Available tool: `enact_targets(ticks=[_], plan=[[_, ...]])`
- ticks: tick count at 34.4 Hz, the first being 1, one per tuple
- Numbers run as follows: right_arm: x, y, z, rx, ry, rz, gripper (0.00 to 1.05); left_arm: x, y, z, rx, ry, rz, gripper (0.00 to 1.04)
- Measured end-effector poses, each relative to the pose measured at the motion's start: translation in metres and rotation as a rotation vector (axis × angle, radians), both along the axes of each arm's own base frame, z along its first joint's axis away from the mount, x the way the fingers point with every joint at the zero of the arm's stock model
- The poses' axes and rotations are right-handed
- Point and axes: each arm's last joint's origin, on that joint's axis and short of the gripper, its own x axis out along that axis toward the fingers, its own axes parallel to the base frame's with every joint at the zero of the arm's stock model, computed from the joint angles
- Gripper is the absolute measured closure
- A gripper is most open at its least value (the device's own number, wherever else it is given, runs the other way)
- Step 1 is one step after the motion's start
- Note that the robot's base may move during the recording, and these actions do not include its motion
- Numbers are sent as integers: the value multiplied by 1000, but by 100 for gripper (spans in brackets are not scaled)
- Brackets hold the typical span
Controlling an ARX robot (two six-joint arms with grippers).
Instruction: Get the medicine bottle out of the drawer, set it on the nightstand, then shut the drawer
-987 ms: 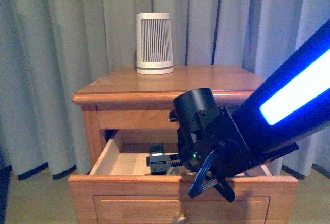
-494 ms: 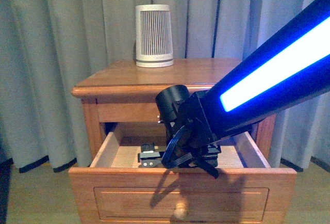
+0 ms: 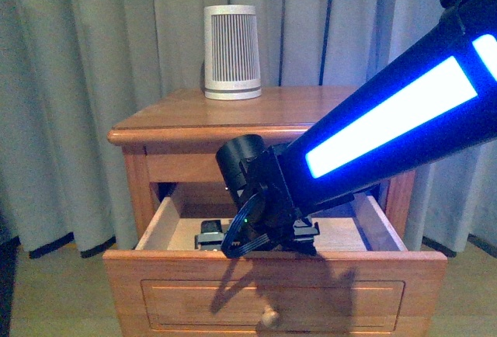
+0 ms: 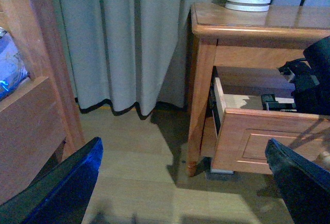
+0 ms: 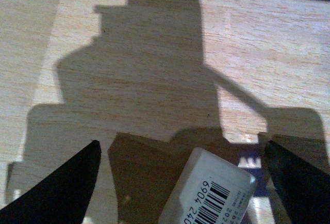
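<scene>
- The small white medicine bottle, with a printed barcode label, lies on the pale wood floor inside the drawer. Only the right wrist view shows it; in the front view the arm and the drawer front hide it.
- The black right gripper hangs low in the drawer with its jaws wide. One dark finger sits on each side of the bottle, and no grip shows yet.
- The step in hand looks like the reach and grasp, the first of three. Nothing is lifted, and the honey-brown top drawer with its recessed panel stands pulled out.
- The next move calls for settling a little lower to centre the bottle, then closing gently. The bottle looks small and light, so an off-centre pinch could skid it away.
- The lift must then clear the drawer's front rim and the overhanging top of the honey-brown wooden nightstand.
- A white-grey ribbed tapered cylinder stands toward the back of that top, with bare wood in front of it.
- The left gripper hangs off to the side above the wooden floor, jaws wide and empty, apart from the drawer.
- The round wooden knob is unobstructed, and a grey curtain hangs behind.
</scene>
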Motion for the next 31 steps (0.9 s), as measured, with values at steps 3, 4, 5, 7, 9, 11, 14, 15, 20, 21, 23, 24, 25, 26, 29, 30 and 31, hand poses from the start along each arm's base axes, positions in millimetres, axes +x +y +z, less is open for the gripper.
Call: enact_targets(ticks=[3, 4, 5, 7, 9, 11, 14, 15, 20, 21, 23, 24, 25, 26, 29, 30, 31], plan=[[0, 1, 1, -4, -3, -1, 25, 0, 0, 0, 0, 0, 0, 7], [-1, 2, 1, -4, -4, -1, 30, 0, 0, 0, 0, 0, 0, 7], [-1, 2, 1, -7, -6, -3, 37, 0, 0, 0, 0, 0, 0, 7], [-1, 3, 1, -7, -8, -3, 47, 0, 0, 0, 0, 0, 0, 7], [-1, 3, 1, -7, -10, -3, 56, 0, 0, 0, 0, 0, 0, 7], [-1, 4, 1, -6, -16, -5, 64, 0, 0, 0, 0, 0, 0, 7], [0, 4, 2, -5, -26, -7, 72, 0, 0, 0, 0, 0, 0, 7], [0, 4, 2, -4, -28, -7, 74, 0, 0, 0, 0, 0, 0, 7], [-2, 4, -1, -8, -30, -11, 75, 0, 0, 0, 0, 0, 0, 7], [-3, 4, 0, -7, -30, -10, 75, 0, 0, 0, 0, 0, 0, 7], [-7, 4, 2, -10, -35, -10, 75, 0, 0, 0, 0, 0, 0, 7], [-8, 4, 3, -13, -41, -11, 75, 0, 0, 0, 0, 0, 0, 7], [-11, 4, 6, -17, -50, -9, 75, 0, 0, 0, 0, 0, 0, 7], [-12, 4, 7, -23, -59, -7, 75, 0, 0, 0, 0, 0, 0, 7], [-22, 6, 21, -30, -98, 12, 76, 0, 0, 0, 0, 0, 0, 7], [-24, 7, 25, -32, -108, 18, 76, 0, 0, 0, 0, 0, 0, 7], [-27, 7, 29, -39, -122, 24, 76, 0, 0, 0, 0, 0, 0, 7]])
